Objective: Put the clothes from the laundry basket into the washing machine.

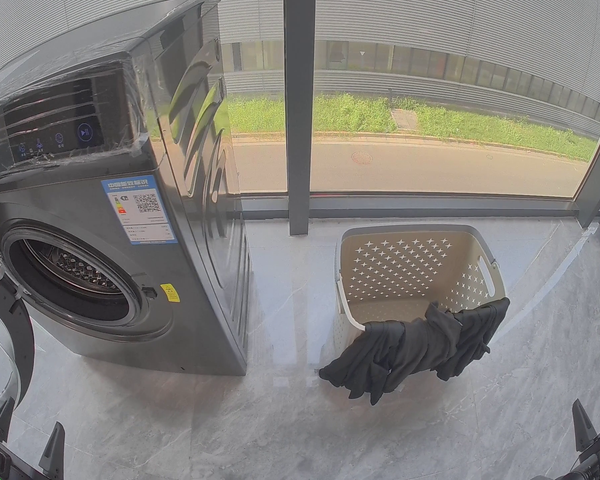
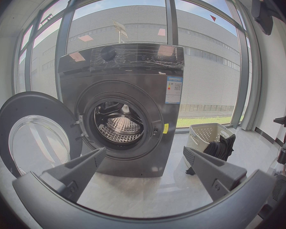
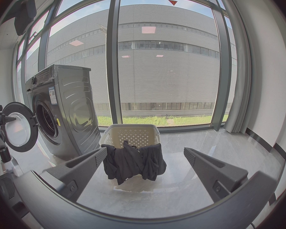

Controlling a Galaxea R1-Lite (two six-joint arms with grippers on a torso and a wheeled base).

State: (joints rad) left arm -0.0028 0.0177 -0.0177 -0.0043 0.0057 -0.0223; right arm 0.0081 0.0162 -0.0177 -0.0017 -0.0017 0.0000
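Nothing is loaded yet: the dark clothes (image 1: 407, 355) hang over the near rim of the laundry basket (image 1: 393, 265), the washing machine (image 1: 193, 188) stands open with its drum empty, and both my jaws gape wide, holding nothing.

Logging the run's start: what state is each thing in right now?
washing machine door: swung wide open.
drum: empty as far as visible.
laundry basket: upright on the floor.
clothes: draped over the basket's near rim.
left end effector: open, empty.
right end effector: open, empty.
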